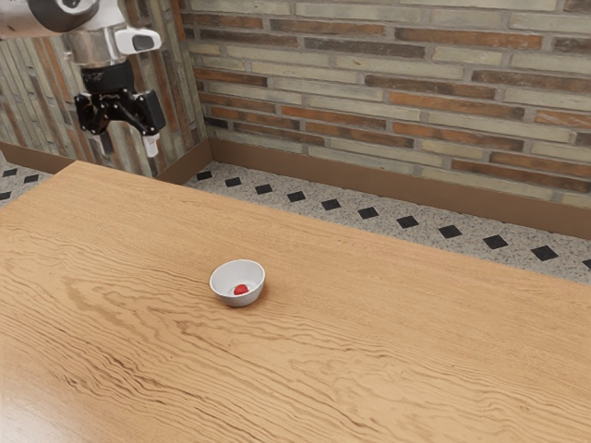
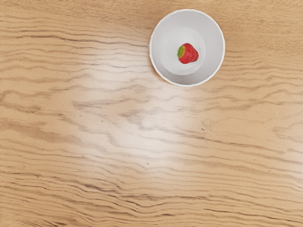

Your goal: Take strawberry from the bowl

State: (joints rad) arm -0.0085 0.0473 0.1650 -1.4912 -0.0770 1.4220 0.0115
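- Strawberry (image 2: pixel 188 54), red with a green cap, lies on the floor of the white bowl (image 2: pixel 161 35); its underside is hidden, and in the exterior view it is too small for the cap to be made out.
- The bowl stands upright on the wood-grained worktop (image 1: pixel 369 378), whose near edge is cut off in the exterior view.
- The black gripper (image 1: pixel 127 146) hangs in the air, well apart from the bowl, its two fingers spread wide with nothing between them.
- The robot arm (image 1: pixel 55 17) is cut off at the exterior view's upper left.
- Behind the worktop, the brick wall (image 1: pixel 416 92) runs out of the exterior view.
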